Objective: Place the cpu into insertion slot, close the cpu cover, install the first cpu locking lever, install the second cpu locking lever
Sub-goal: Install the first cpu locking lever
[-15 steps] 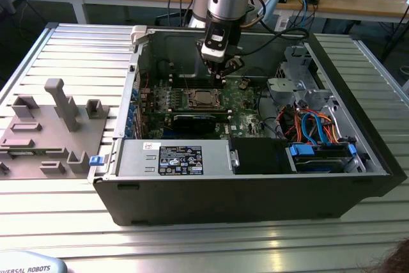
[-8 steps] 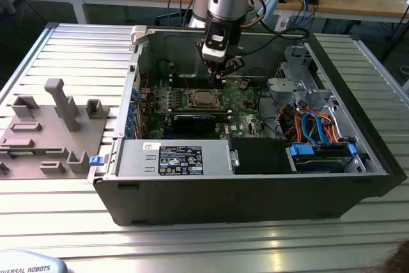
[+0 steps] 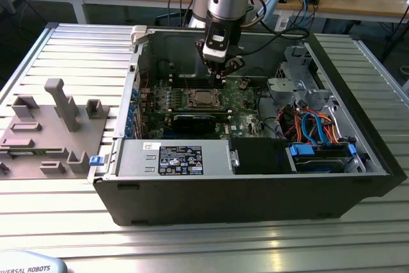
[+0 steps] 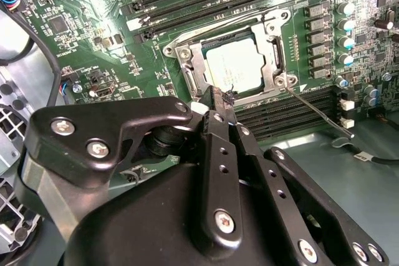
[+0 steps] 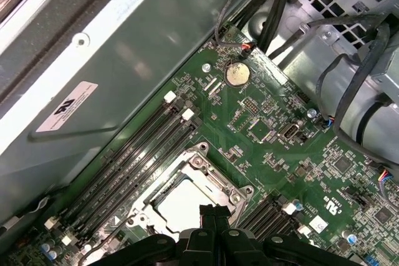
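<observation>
cpu [image 4: 234, 66] lies flat in the insertion slot [image 4: 176, 50], just past your gripper [image 4: 219, 95], whose jaws are together with nothing visibly between them. In both wrist views the tips hang over the slot's near edge; whether they touch the cpu cover [image 4: 273, 51] cannot be told. That cover lies down around the chip, whose silvery top shows through its window.

From one corner of the slot a locking lever [image 4: 319, 111], a thin wire rod, angles out and away across the green circuit board [image 4: 93, 35]. It looks unlatched, though that is a judgement. Along the slot's far side run the long memory slots [image 4: 206, 4], and the computer case [image 3: 255, 190] walls it all in.

Judge the cpu as light, stiff and fragile, with a slick top. You would take it by two opposite edges only, never by the face underneath. Treat the cover as thin sheet that bends if pushed off-centre. The lever is likely springy and prone to slipping off smooth pads, so take it near its bent free end.
</observation>
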You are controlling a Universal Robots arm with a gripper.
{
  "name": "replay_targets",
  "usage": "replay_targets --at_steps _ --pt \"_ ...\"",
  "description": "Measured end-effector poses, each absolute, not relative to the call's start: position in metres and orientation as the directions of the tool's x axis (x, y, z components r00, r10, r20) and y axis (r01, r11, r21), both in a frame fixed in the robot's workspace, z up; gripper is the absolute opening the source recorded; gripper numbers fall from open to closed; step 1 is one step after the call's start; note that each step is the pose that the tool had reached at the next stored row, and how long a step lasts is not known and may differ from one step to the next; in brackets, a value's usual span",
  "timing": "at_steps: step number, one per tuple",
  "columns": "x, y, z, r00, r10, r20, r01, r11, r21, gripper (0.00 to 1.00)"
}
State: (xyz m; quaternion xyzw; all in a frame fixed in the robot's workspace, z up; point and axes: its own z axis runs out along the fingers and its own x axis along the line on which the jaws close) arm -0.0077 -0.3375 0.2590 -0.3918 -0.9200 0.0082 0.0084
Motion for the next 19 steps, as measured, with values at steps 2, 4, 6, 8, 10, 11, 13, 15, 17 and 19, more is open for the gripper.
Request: replay_targets --at_steps 2,4,6,8,10,11,13,15,17,19 --pt "-0.0077 -0.3375 0.259 -0.695 0.719 0.009 0.719 0.695 -0.022 0.11" --pt "-0.0077 -0.3375 0.259 -0.698 0.716 0.009 0.716 0.698 -0.022 0.11" --pt "-0.0077 -0.3375 0.259 -0.7 0.714 0.009 0.714 0.7 -0.022 0.11" --pt "-0.0077 -0.3375 0.259 -0.702 0.713 0.009 0.712 0.702 -0.022 0.11" --pt "-0.0077 -0.3375 0.259 -0.703 0.711 0.009 0.711 0.703 -0.022 0.11" --pt "-0.0077 -0.3375 0.259 -0.704 0.71 0.009 0.71 0.704 -0.022 0.11" --pt "-0.0077 -0.3375 0.259 -0.706 0.708 0.009 0.708 0.706 -0.022 0.11" --pt "-0.0077 -0.3375 0.259 -0.708 0.706 0.009 0.706 0.708 -0.022 0.11" --pt "-0.0077 -0.3375 0.259 -0.712 0.703 0.009 0.702 0.712 -0.022 0.11" --pt "-0.0077 -0.3375 0.259 -0.714 0.701 0.009 0.7 0.714 -0.022 0.11"
